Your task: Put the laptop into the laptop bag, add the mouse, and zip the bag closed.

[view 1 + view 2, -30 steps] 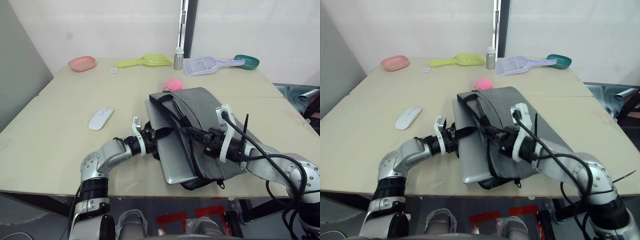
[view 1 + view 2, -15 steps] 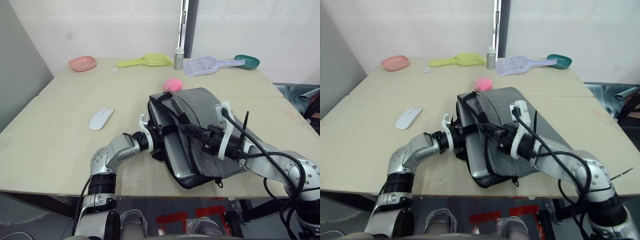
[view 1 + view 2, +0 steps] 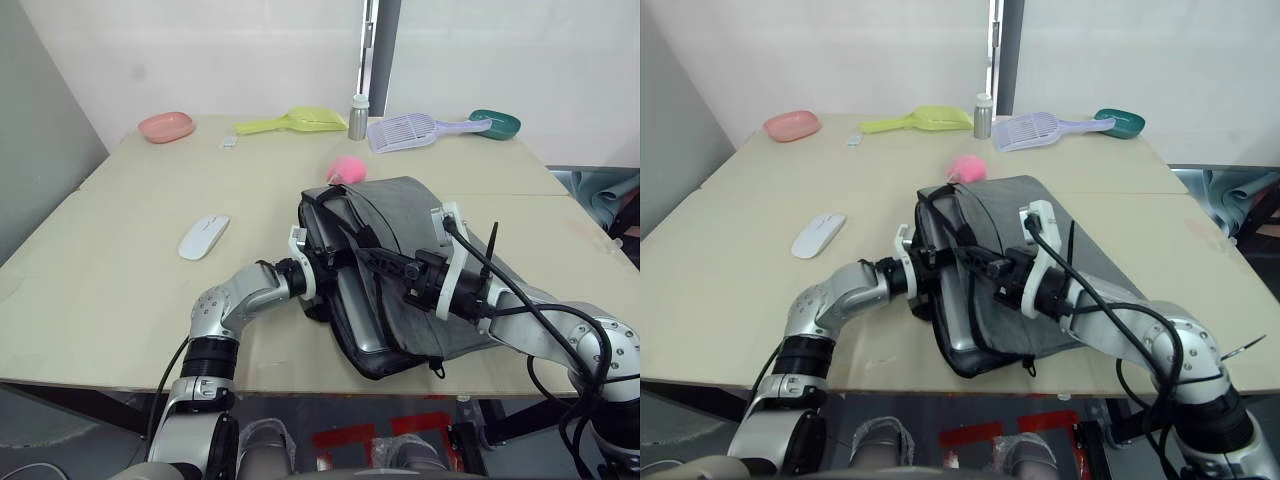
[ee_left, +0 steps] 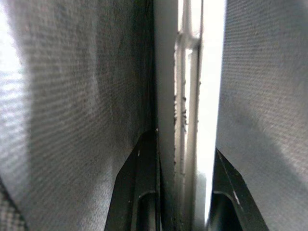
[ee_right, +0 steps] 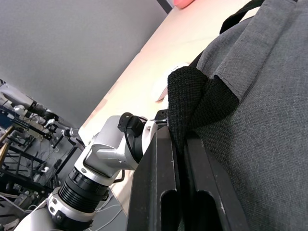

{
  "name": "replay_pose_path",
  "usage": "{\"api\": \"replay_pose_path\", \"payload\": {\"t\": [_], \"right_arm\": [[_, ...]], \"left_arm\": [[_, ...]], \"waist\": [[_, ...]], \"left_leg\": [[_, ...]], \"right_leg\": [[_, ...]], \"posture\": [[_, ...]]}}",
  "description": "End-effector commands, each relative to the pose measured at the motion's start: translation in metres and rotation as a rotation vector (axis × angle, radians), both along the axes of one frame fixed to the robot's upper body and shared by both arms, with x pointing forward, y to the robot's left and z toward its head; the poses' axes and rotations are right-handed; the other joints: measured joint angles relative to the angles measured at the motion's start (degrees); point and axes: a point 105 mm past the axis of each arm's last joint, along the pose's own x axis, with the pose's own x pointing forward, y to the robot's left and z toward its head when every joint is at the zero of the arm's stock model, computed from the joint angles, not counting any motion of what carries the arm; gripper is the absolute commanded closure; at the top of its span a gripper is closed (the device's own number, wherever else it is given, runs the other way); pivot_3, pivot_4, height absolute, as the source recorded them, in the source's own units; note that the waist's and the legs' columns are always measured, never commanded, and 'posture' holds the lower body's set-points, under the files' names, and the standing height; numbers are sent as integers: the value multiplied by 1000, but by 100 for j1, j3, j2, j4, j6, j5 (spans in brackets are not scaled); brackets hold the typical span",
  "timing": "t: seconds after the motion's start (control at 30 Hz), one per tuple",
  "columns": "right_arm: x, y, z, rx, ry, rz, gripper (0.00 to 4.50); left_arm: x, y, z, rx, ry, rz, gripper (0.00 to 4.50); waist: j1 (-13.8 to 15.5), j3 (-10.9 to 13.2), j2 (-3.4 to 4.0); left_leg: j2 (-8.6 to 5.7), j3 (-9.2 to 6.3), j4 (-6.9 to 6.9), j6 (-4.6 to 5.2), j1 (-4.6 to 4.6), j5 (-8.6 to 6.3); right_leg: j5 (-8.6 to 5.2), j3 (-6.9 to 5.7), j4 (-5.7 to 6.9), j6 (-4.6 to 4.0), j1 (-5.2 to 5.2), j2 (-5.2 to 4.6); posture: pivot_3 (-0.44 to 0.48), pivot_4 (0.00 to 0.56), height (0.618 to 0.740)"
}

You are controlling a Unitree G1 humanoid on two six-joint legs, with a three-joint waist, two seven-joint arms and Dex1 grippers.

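1. Mouse (image 3: 203, 237): white, left of centre on the surface (image 3: 120, 290), well apart from the bag.
2. Left tool (image 3: 322, 270): at centre, reaching into the bag mouth; in the left wrist view its fingers (image 4: 144, 192) pinch the silver laptop's (image 4: 185, 96) edge.
3. Laptop (image 3: 352, 315): lower centre, mostly inside the grey laptop bag (image 3: 420, 240).
4. Right tool (image 3: 372, 259): right of centre, pressed together on a black strap handle (image 5: 185, 103).
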Motion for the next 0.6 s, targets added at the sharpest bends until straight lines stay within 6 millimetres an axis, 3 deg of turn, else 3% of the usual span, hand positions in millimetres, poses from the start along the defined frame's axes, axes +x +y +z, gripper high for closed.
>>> {"api": "replay_pose_path", "payload": {"t": [0.03, 0.1, 0.17, 0.47, 0.6], "right_arm": [[-6, 4, 15, 38, -51, 26, 4460], [-6, 3, 15, 36, -51, 26, 4460], [-5, 3, 15, 35, -51, 27, 4500], [-6, 3, 14, 34, -50, 26, 4500], [-5, 1, 13, 29, -47, 21, 4500]], "left_arm": [[-8, -10, 25, -58, -114, -81, 4194], [-5, -9, 23, -44, -113, -69, 4194], [-4, -9, 22, -35, -118, -68, 3185], [-7, -4, 37, -45, -188, -93, 32], [-19, 2, 32, 79, -247, -175, 32]], "waist": [[-1, 0, 0], [-6, 0, 0], [-11, 0, 0], [-12, 0, 0], [-18, 0, 0]], "left_leg": [[0, 0, 0, 0, 0, 0], [0, 0, 0, 0, 0, 0], [0, 0, 0, 0, 0, 0], [0, 0, 0, 0, 0, 0], [0, 0, 0, 0, 1, 0]], "right_leg": [[0, 0, 0, 0, 0, 0], [0, 0, 0, 0, 0, 0], [0, 0, 0, 0, 0, 0], [0, 0, 1, -1, -1, 0], [0, 1, 3, -1, -1, 0]], "posture": [[0, 150, 740], [0, 150, 740], [0, 150, 740], [0, 150, 740], [0, 150, 740]]}}
